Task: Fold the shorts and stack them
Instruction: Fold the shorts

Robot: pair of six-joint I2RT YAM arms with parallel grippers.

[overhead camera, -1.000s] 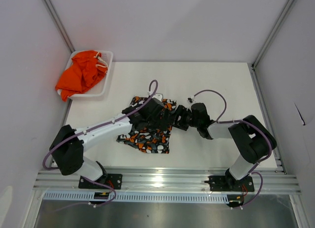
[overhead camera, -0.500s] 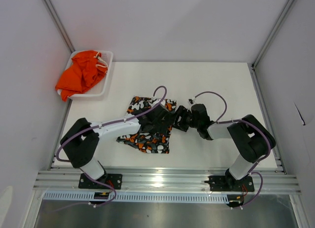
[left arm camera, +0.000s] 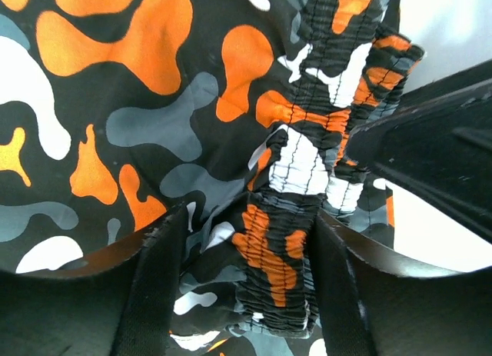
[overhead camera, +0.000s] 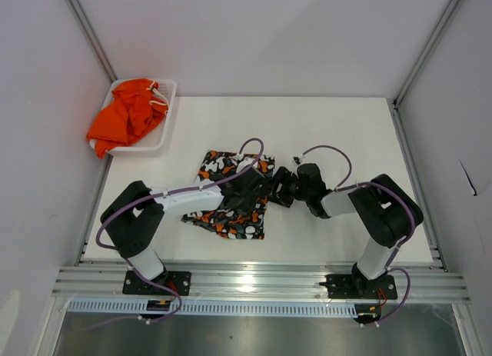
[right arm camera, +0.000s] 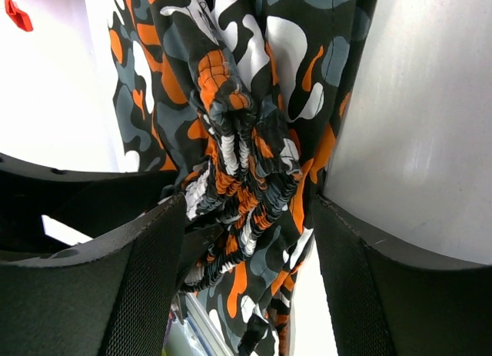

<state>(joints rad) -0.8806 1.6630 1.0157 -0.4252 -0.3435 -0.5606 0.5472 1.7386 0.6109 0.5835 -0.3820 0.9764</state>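
The patterned shorts (overhead camera: pixel 227 198) lie flat on the white table, their gathered waistband (left arm camera: pixel 307 152) at the right edge. My left gripper (overhead camera: pixel 257 188) is down on that edge. Its jaws stand apart around the waistband (left arm camera: pixel 250 294), and the right pad (left arm camera: pixel 346 294) touches the elastic. My right gripper (overhead camera: pixel 278 188) faces it from the right, open, with a bunch of the same waistband (right arm camera: pixel 238 164) between its fingers (right arm camera: pixel 250 279). The plain orange shorts (overhead camera: pixel 127 114) hang over the white basket (overhead camera: pixel 165 133) at the back left.
The black right gripper body (left arm camera: pixel 438 148) fills the right side of the left wrist view, close to the left fingers. An aluminium rail (overhead camera: pixel 254 279) runs along the table's near edge. The enclosure walls (overhead camera: pixel 430 64) stand on three sides.
My left arm has reached down onto the waistband, and its jaws have narrowed around it. The right gripper has edged slightly down.
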